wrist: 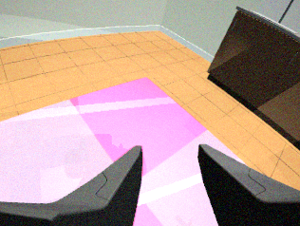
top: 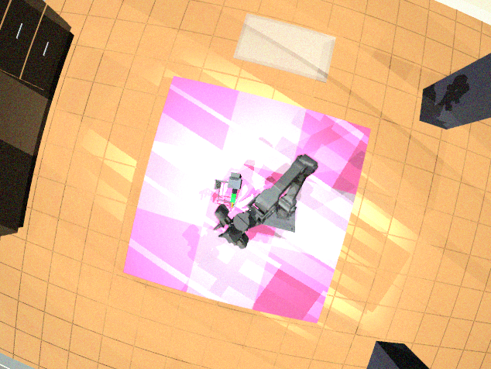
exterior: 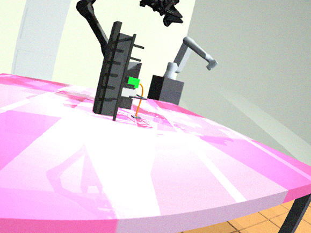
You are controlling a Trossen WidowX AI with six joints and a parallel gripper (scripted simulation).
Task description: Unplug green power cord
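The green plug (top: 233, 198) (exterior: 133, 82) stands out sideways from the upright strip assembly, above a white block (exterior: 128, 92). Its inner end is hidden behind the dark rack in the exterior view, so its seating cannot be seen. The orange cord (exterior: 142, 93) bends from the plug's outer end down to a small dark piece on the table. My gripper (top: 218, 231) (exterior: 181, 19) (wrist: 170, 151) is partly open and empty. It hangs above and to the outer side of the plug, clear of plug, cord and strip. The wrist view shows no plug or cord.
A tall dark rack (exterior: 108, 81) with thin rods stands in front of the strip assembly in the exterior view. A grey block (top: 235, 181) tops the assembly beside the plug. The pink and white table (top: 154, 246) (exterior: 174, 165) lies below the arm.
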